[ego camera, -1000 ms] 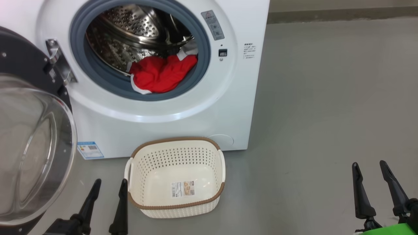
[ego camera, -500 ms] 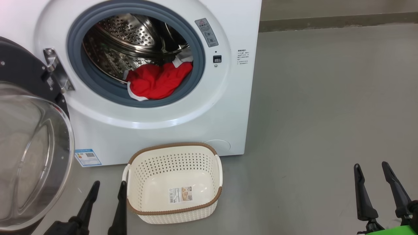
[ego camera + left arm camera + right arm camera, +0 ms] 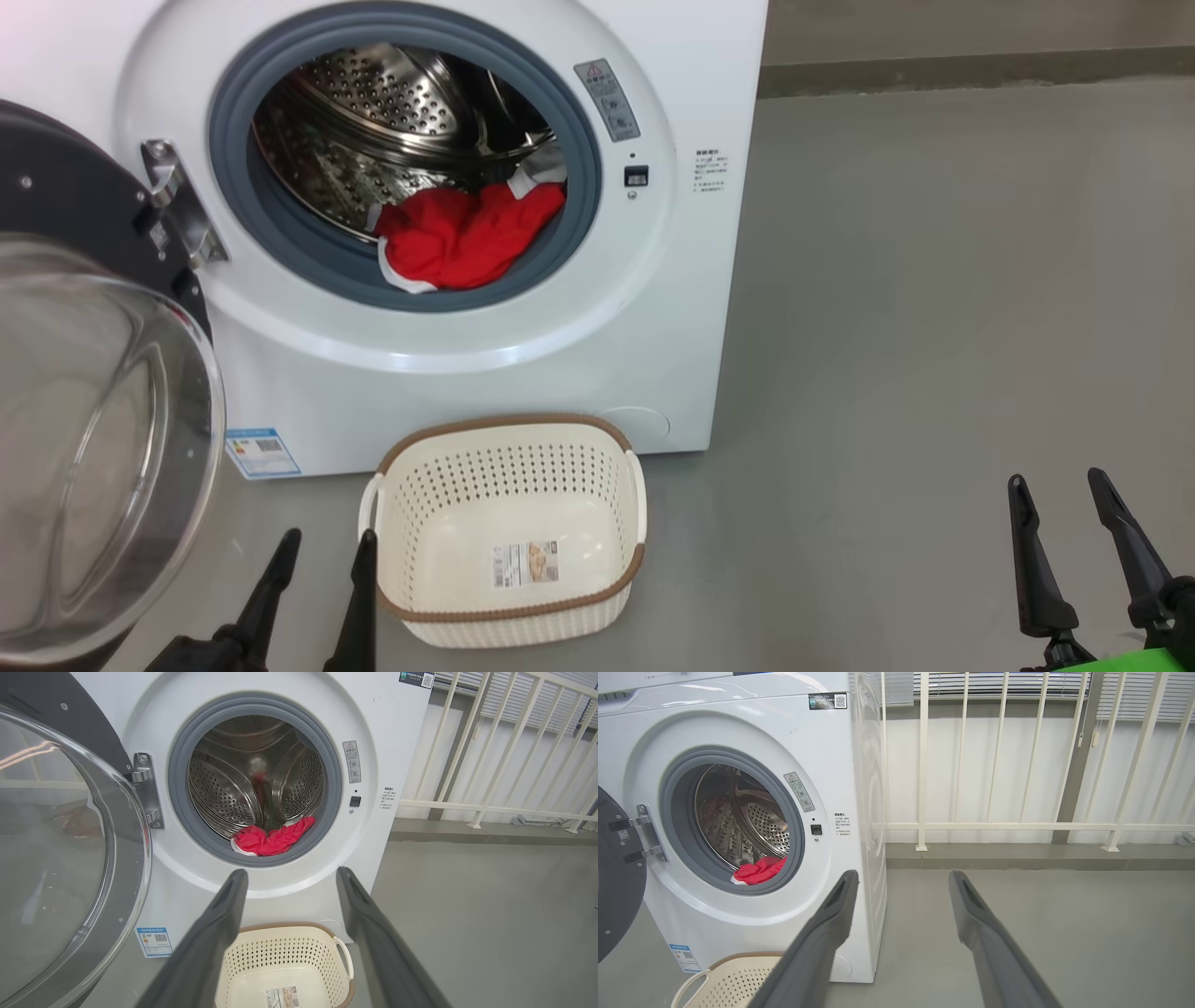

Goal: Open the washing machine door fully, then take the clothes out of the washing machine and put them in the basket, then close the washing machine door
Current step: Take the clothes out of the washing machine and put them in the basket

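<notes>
Head view. Loses the top of the washing machine (image 3: pixel 467 373) and the left part of the washing machine door (image 3: pixel 93 420) past the frame edge. Catches just the finger ends of both pincers along the bottom. Finds the left gripper (image 3: pixel 329 539) spread and pinching nothing, just beside the left handle of the basket (image 3: pixel 504 425). Finds the right gripper (image 3: pixel 1055 478) likewise spread over smooth grey floor (image 3: pixel 934 280), well apart from the machine. Places the clothes (image 3: pixel 462 238) at the front lip of the drum (image 3: pixel 373 93), red with white trim, partly draped on the grey rubber gasket (image 3: pixel 308 252); hides the back of the heap in shadow. Sets the basket on the floor right before the machine, below the opening, a paper label (image 3: pixel 526 563) inside.

Left wrist view. Looks between two long dark fingers, splayed wide, toward the opening. Cuts the basket off at the bottom edge and covers part of its rim with one finger. Blurs a pale and red smear deep in the perforated steel, too vague to name. Shows the door swung wide on a metal hinge (image 3: pixel 147 791), its clear bulging glass full of reflections.

Right wrist view. Takes the machine obliquely, fingers again held far apart over bare floor. Leaves a dark sliver of door at the left edge, a red scrap above the gasket, a corner of brown woven-look rim and cream perforated wall at the bottom. Backs it all with a white railing (image 3: pixel 1017 826).
</notes>
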Tool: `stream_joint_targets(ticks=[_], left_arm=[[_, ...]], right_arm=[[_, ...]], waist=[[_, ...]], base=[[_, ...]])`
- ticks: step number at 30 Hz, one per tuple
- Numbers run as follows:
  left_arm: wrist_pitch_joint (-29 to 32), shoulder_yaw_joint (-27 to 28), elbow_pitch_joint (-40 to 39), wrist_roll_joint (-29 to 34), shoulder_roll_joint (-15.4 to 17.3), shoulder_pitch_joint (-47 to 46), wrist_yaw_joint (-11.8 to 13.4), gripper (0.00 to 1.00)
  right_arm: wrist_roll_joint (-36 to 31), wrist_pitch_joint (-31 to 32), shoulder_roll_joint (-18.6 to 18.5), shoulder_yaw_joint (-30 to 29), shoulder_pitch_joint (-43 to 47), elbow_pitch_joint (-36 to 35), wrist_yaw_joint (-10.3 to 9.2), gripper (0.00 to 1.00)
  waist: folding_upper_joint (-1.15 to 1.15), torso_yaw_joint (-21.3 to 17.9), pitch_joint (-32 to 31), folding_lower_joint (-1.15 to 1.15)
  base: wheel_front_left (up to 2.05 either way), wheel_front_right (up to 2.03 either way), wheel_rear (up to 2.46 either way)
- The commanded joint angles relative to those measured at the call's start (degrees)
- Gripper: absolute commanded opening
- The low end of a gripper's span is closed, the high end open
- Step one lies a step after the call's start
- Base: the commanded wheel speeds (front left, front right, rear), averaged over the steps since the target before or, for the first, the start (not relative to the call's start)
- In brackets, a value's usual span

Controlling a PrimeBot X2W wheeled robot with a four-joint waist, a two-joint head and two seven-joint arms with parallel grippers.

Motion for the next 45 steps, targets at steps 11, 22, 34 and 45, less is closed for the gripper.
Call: stream_joint_targets(ticks=[11, 22, 34, 45], left_arm=[[-0.89, 1.68, -3.11, -0.41, 0.7, -1.41, 0.86, 1.0], [-1.33, 0.78, -3.78, 0.29, 0.79, -1.35, 1.49, 1.0], [-1.46, -0.13, -3.91, 1.19, 1.12, -1.3, 2.38, 1.0], [-1.89, -0.17, -4.4, 1.41, 1.05, -1.43, 3.64, 1.0]], right_arm=[[0.29, -0.18, -0.98, 1.72, -1.72, -0.68, 0.02, 1.0], [0.24, -0.29, -0.98, 1.55, -1.76, -0.45, 0.02, 1.0], [0.44, -0.55, -0.98, 1.71, -1.68, -0.32, 0.02, 1.0], [0.58, -0.48, -0.98, 1.85, -1.95, -0.73, 0.02, 1.0]], waist=[[0.0, 0.7, -0.15, 0.0], [0.0, 1.1, -0.21, 0.0], [0.0, 1.46, -0.12, 0.0], [0.0, 1.89, 1.65, 0.0]], base=[[1.55, -1.55, 0.0], [0.5, -0.5, 0.0], [0.0, 0.0, 0.0], [0.0, 0.0, 0.0]])
